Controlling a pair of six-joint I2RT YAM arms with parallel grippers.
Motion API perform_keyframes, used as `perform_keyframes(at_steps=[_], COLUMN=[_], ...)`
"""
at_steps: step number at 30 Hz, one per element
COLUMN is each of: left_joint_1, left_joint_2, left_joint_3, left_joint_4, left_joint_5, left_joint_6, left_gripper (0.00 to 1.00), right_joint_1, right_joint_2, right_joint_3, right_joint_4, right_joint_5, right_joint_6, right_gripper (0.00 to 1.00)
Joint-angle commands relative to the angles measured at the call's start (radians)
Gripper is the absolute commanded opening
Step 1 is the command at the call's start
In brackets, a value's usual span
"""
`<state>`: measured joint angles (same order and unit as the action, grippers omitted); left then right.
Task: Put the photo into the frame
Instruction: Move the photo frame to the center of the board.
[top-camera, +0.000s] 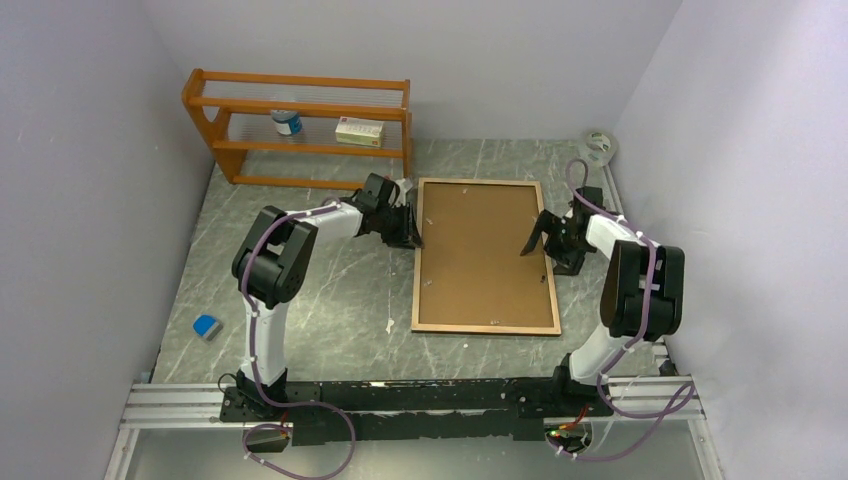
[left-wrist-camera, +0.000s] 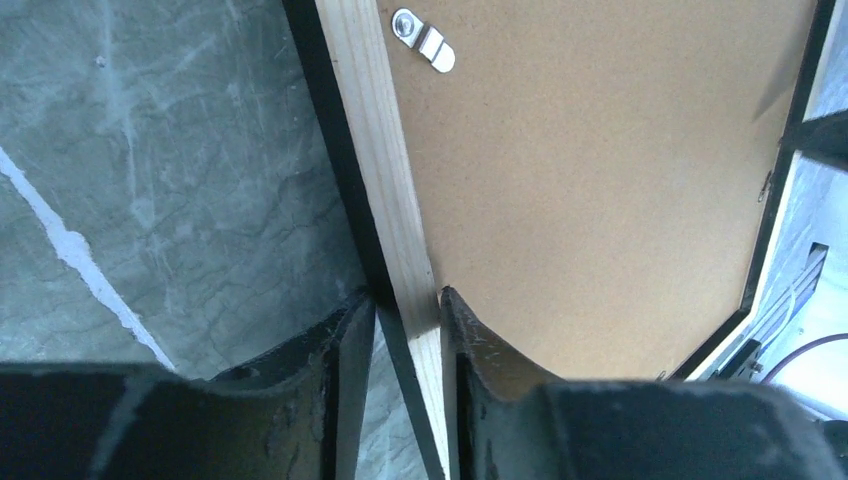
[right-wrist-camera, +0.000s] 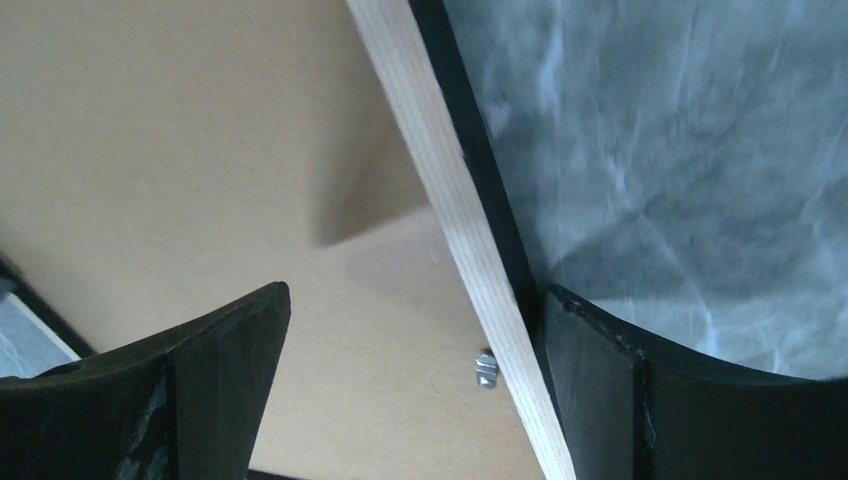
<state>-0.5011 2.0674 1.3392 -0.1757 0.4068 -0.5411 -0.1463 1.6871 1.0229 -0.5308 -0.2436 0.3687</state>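
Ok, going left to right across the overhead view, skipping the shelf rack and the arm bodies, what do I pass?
blue block → left tool → frame → right tool → tape roll

Thin rectangular black-and-wood picture frame (top-camera: 486, 328) lies mid worktop (top-camera: 330, 300), brown backing board (top-camera: 485, 255) in it — orange-brown wooden shelf rack (top-camera: 310, 149) behind at 11 o'clock. The left pincer (top-camera: 410, 232) clamps the frame's 9 o'clock edge; the right pincer (top-camera: 535, 235) straddles its 3 o'clock edge.
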Motion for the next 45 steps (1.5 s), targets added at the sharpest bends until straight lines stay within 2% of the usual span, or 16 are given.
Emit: perform_keyframes(at_steps=[1, 5, 13, 21, 25, 30, 34, 38, 42, 45], left_joint_1=[-0.015, -0.022, -0.042, -0.042, -0.041, -0.041, -0.027, 0.006, 0.040, 0.052], left_joint_2=[0.016, -0.002, -0.098, -0.265, -0.325, -0.372, -0.381, -0.415, -0.404, -0.394], left_joint_3=[-0.072, -0.102, -0.216, -0.410, -0.476, -0.517, -0.486, -0.481, -0.487, -0.482], left_joint_4=[-0.104, -0.098, -0.167, -0.211, -0.240, -0.260, -0.283, -0.284, -0.267, -0.268], left_joint_5=[0.021, 0.018, -0.062, -0.024, -0.023, -0.055, -0.080, -0.097, -0.057, -0.048], left_joint_6=[0.003, -0.012, -0.056, -0.072, -0.077, -0.099, -0.083, -0.076, -0.071, -0.067], left_gripper=[0.30, 0.18, 0.11, 0.10, 0.10, 0.11, 0.14, 0.20, 0.21, 0.20], right_joint_1=[0.002, 0.006, 0.073, 0.187, 0.203, 0.241, 0.301, 0.307, 0.311, 0.339], right_joint_2=[-0.109, -0.208, -0.347, -0.397, -0.427, -0.353, -0.286, -0.275, -0.378, -0.420], right_joint_3=[-0.106, -0.195, -0.322, -0.344, -0.355, -0.310, -0.244, -0.152, -0.118, -0.102], right_joint_4=[0.039, 0.059, 0.080, 0.048, 0.077, 0.108, 0.129, 0.025, -0.026, -0.030], right_joint_5=[-0.040, -0.103, -0.172, -0.098, -0.110, -0.149, -0.180, -0.050, 0.152, 0.161], right_joint_6=[0.044, 0.083, 0.146, 0.205, 0.228, 0.210, 0.193, 0.218, 0.274, 0.304], right_gripper=[0.99, 0.96, 0.91, 0.86, 0.82, 0.78, 0.78, 0.82, 0.90, 0.91])
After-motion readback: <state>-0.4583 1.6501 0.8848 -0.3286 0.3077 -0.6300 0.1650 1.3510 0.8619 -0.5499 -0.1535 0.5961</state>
